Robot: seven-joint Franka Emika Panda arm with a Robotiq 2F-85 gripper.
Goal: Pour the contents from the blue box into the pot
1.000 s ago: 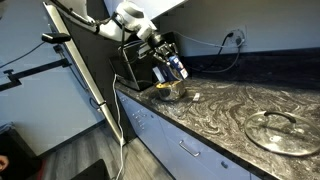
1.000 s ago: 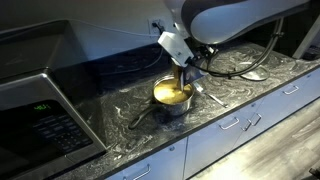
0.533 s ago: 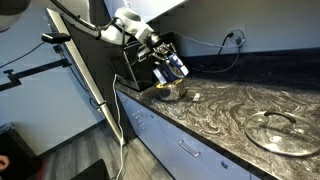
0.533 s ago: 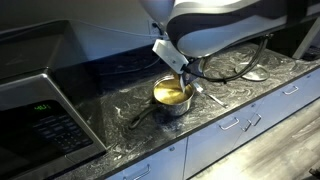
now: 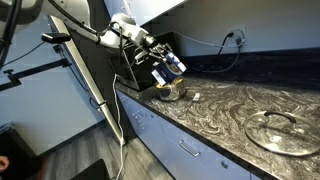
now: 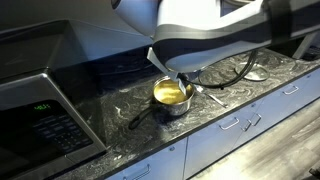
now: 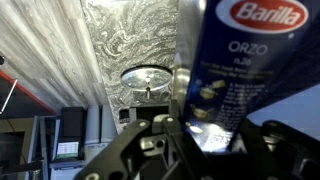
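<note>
My gripper (image 5: 168, 68) is shut on the blue box (image 5: 175, 66), a dark blue Barilla orzo carton, and holds it tilted in the air just above the pot (image 5: 170, 91). In an exterior view the small silvery pot (image 6: 172, 96) shows yellow at its top, with its dark handle pointing toward the counter's front edge. There my arm hides most of the box; only a pale end (image 6: 159, 62) shows above the pot. In the wrist view the box (image 7: 240, 60) fills the right side, between the gripper's fingers (image 7: 215, 135).
A round glass lid with a knob (image 5: 277, 130) lies on the marbled counter (image 5: 230, 105), far from the pot; it also shows in the wrist view (image 7: 148, 76). A black microwave (image 6: 40, 110) stands beside the pot. A cable runs to a wall outlet (image 5: 236, 37).
The arm has swung further over the pot and the box has shifted slightly with it, still held and tilted. The pot and lid have not moved.
</note>
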